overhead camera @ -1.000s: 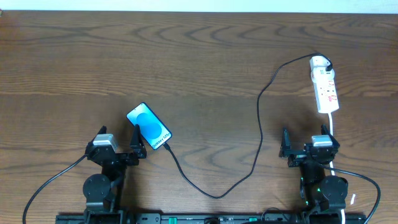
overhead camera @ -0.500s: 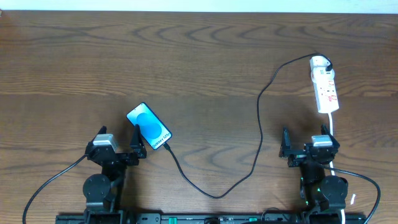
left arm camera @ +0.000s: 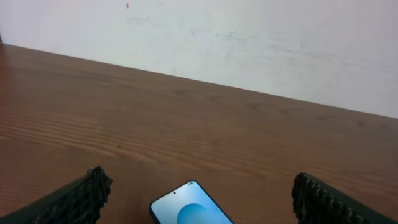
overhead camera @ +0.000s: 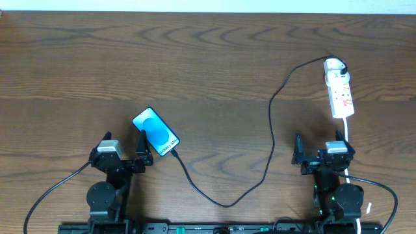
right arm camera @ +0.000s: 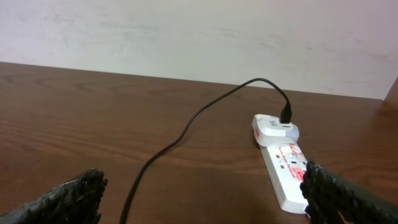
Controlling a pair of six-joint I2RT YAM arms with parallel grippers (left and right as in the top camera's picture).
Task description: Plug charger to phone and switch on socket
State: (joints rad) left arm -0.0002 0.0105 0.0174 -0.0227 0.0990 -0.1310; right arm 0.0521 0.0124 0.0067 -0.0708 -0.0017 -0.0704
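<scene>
While left gripper (overhead camera: 121, 142), right gripper (overhead camera: 324, 142) gape empty | thin black charger (overhead camera: 271, 130) reaches glossy phone (overhead camera: 156, 132) | oblong white socket (overhead camera: 340, 91)

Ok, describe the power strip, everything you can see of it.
The power strip is a narrow white plastic bar with red markings, lying flat on the wooden table, far right. A white adapter sits at its far end, the black cable plugged into it. A white cord leaves its near end. Nothing else touches it; the switch state is unreadable.
</scene>
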